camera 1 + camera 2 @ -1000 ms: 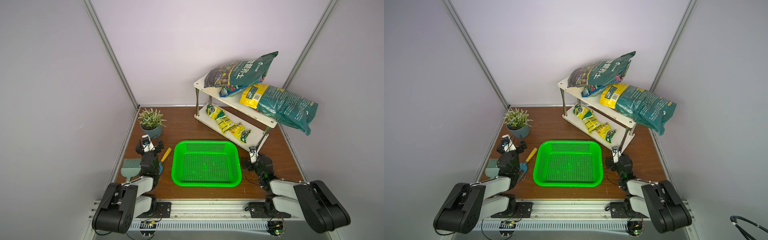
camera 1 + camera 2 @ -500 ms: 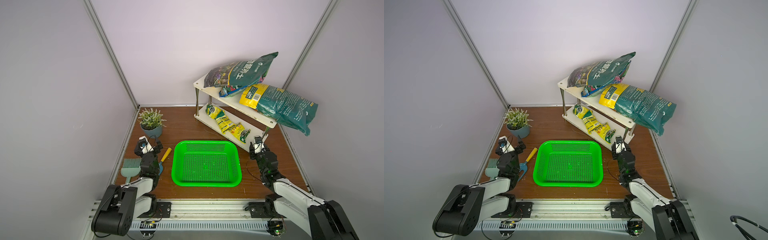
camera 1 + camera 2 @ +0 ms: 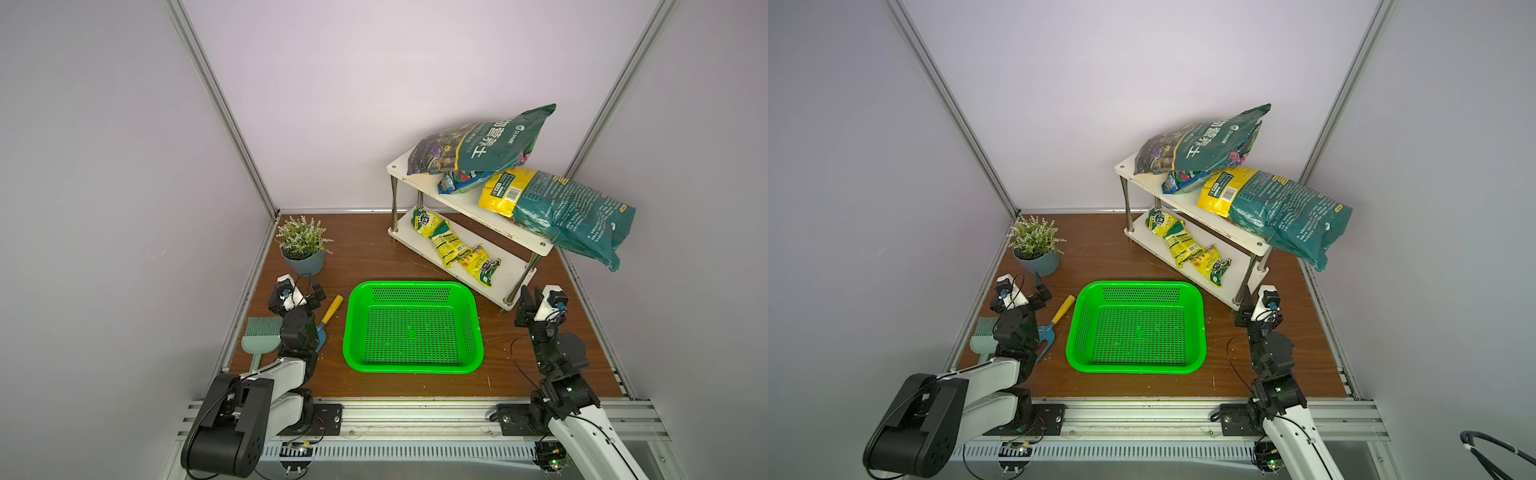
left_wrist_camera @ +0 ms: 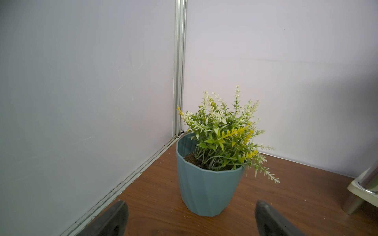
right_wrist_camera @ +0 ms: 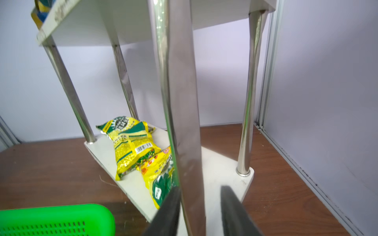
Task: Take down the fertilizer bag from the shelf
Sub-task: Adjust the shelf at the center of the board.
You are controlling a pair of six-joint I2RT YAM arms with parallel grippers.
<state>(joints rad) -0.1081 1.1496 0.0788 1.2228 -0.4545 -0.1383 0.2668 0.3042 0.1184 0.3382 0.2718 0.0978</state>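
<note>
The right fingers (image 5: 167, 212) flank the front leg (image 5: 180, 102) of the shelf (image 3: 512, 272), pinch not clear, and the left fingers (image 4: 114, 220) are spread, so I would steady the shelf before pulling the fertilizer bag (image 3: 573, 216) overhanging its top board.

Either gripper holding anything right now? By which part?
Nothing clamped. Right gripper straddles the near chrome leg of the shelf, low down, gap on one side. Left gripper open, empty.

I see a green basket (image 3: 409, 284) mid-tabletop (image 3: 365, 257); left of it lie a trowel (image 3: 330, 311) and brush (image 3: 262, 334), with a potted plant (image 3: 302, 249) farther back.
</note>
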